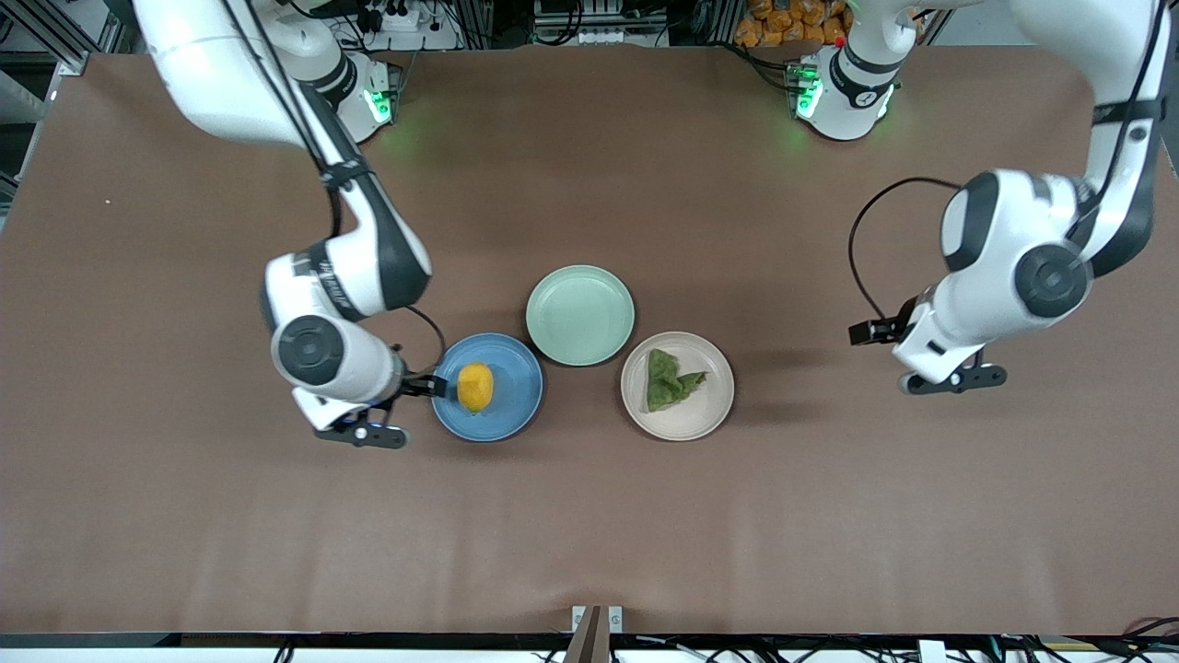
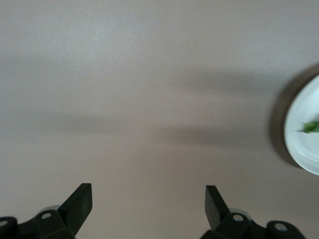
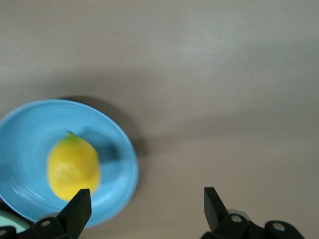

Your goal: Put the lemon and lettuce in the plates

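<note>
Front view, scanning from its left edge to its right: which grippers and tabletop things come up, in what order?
right gripper → blue plate with the lemon → mint-green plate → beige-white plate with the lettuce → left gripper

I work in a robotics lab, not a kitchen: my two white arms (image 1: 350,276) are bolted at the edge of a table (image 1: 589,534) covered in plain brown sheet, with aluminium framing (image 1: 55,37), power strips (image 1: 396,18) and loose black cables (image 1: 1059,649) crowding its borders.
</note>
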`<state>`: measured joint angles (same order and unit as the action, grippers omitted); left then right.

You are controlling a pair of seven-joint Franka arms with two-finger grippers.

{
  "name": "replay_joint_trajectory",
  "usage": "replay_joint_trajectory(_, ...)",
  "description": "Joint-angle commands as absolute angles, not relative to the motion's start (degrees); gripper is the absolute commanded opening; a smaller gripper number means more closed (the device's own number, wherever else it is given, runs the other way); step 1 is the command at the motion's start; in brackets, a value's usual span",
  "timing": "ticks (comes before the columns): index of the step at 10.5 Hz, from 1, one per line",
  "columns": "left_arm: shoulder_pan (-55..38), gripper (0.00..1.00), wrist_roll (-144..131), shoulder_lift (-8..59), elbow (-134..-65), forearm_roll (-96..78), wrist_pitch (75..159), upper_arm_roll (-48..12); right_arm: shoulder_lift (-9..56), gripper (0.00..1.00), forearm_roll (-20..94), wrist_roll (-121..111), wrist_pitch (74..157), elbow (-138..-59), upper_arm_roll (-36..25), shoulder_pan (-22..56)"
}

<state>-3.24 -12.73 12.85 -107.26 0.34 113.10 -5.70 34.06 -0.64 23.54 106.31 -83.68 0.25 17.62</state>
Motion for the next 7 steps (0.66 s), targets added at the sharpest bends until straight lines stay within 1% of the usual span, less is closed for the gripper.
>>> replay_joint_trajectory(1,-3.25,1.00,-9.40,7.13,-108.91,-2.02,114.35,-4.14,30.86,1.00,-1.49,16.55,100.39,-84.90,0.79,12.68)
replay_joint_trajectory(4,-3.34,1.00,-7.57,6.15,-103.12,-3.43,114.35,-3.78,27.96,1.00,-1.41,10.39,95.12,-84.90,0.88,6.96)
replay_joint_trajectory(7,-3.43,1.00,-7.47,4.32,-98.71,-2.91,111.29,-3.69,25.14,1.00,-1.41,9.23,90.19,-84.73,0.88,4.75)
